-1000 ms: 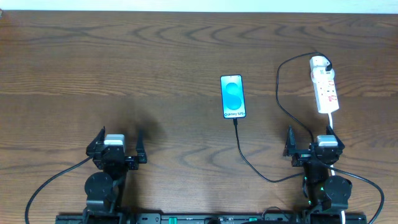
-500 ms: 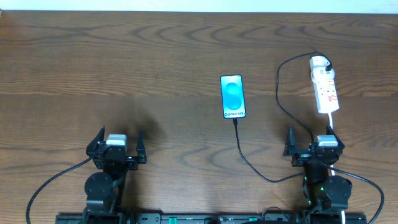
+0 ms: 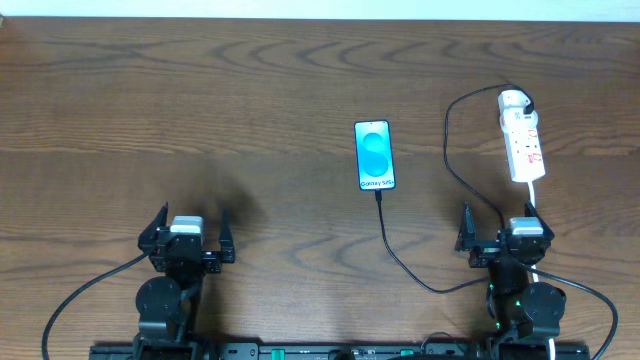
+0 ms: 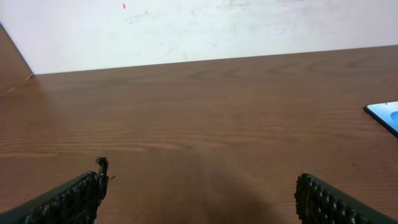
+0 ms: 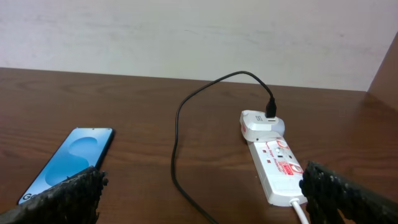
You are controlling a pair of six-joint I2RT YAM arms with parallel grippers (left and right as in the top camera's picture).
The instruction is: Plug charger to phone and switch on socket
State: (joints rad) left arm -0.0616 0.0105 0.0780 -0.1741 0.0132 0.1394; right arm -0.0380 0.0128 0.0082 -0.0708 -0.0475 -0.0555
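Observation:
The phone [image 3: 374, 155] lies flat at mid-table, its blue-cyan screen lit; it also shows in the right wrist view [image 5: 71, 158] and at the left wrist view's right edge [image 4: 384, 115]. The thin black charger cable [image 3: 400, 260] runs from the phone's near end, loops right and up to its plug head in the far end of the white socket strip [image 3: 522, 135], also in the right wrist view [image 5: 273, 158]. My left gripper [image 3: 188, 240] is open and empty at the near left. My right gripper [image 3: 500, 240] is open and empty just near of the socket.
The socket's white cord [image 3: 533, 195] runs from the strip's near end toward my right arm's base. A pale wall [image 4: 199, 25] stands behind the table's far edge. Thick black base cables [image 3: 80, 295] lie at the near edge.

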